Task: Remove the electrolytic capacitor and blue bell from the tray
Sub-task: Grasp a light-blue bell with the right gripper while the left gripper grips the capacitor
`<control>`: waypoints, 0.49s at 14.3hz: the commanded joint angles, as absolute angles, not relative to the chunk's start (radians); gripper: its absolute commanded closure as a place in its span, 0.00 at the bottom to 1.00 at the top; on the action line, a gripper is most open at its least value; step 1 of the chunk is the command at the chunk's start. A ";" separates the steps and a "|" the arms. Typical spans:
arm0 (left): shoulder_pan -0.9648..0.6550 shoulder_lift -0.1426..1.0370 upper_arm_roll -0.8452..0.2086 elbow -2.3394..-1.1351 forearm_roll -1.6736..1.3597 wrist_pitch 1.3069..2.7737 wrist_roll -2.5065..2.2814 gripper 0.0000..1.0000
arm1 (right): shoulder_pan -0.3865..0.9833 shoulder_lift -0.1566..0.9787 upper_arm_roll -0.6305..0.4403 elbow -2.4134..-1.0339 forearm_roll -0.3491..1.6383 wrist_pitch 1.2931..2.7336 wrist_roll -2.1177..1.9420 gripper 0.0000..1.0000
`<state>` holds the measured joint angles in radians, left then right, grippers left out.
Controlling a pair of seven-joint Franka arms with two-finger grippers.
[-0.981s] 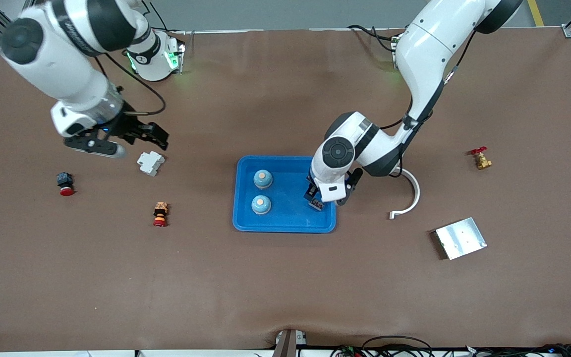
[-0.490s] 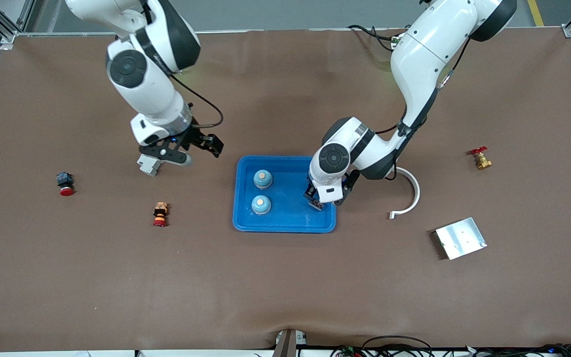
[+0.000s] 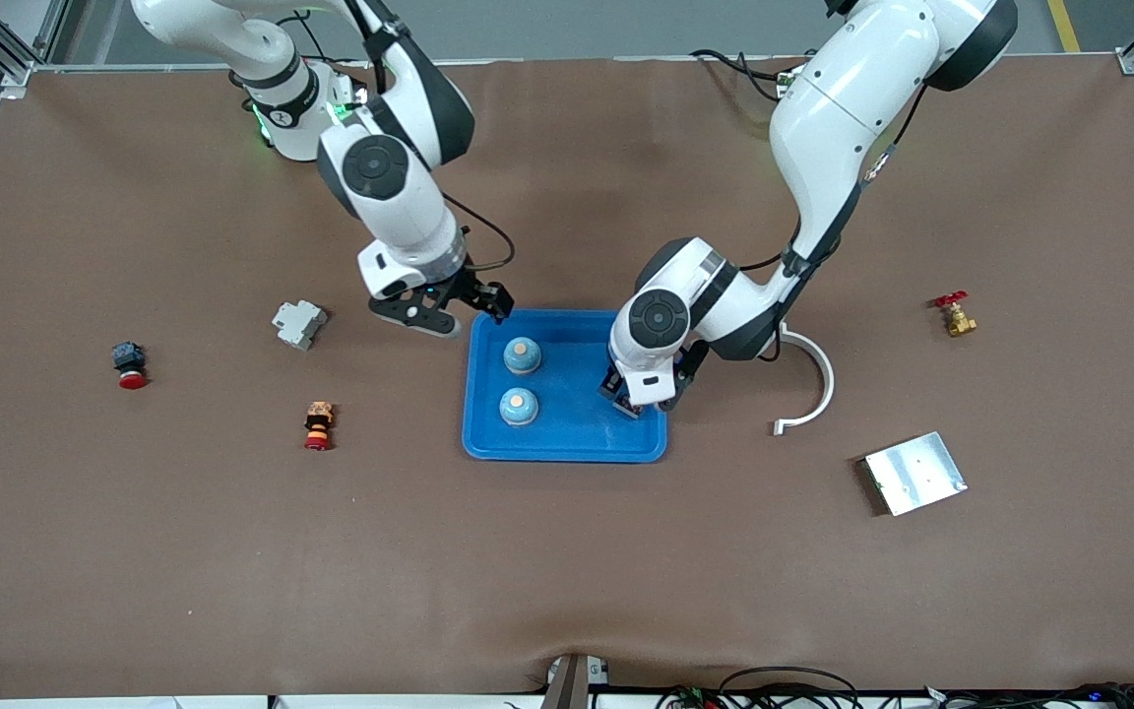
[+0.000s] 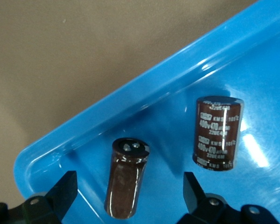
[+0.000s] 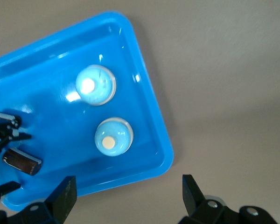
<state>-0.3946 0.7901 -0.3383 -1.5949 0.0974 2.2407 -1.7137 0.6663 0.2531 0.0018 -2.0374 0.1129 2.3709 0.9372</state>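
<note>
Open left claw [image 3: 633, 402] over capacitors [image 4: 218, 134], tray [image 3: 567, 443] (blue)

The tray [image 3: 567, 443] lies at the middle of the table [image 3: 567, 571]. Two bells [image 3: 522, 355] [image 3: 518, 406] stand in the tray along its edge toward the right arm's end, one nearer the front camera than the other. Two capacitors [image 4: 127, 183] [image 4: 218, 133] lie in the tray's corner toward the left arm's end, just beside each other. The left gripper [image 3: 638, 402] is over that corner. The right gripper [image 3: 457, 313] is over the tray's edge toward the robots' bases.
</note>
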 commanded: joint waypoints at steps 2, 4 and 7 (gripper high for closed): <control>-0.408 0.811 -0.333 -1.574 0.133 2.264 -1.740 0.00 | 0.701 0.320 -0.011 -2.006 0.110 2.388 0.963 0.00; -0.408 0.810 -0.333 -1.574 0.137 2.272 -1.744 0.00 | 0.710 0.354 -0.009 -2.000 0.110 2.431 0.975 0.00; -0.407 0.811 -0.333 -1.574 0.137 2.279 -1.747 0.23 | 0.747 0.432 -0.011 -1.958 0.109 2.483 1.038 0.00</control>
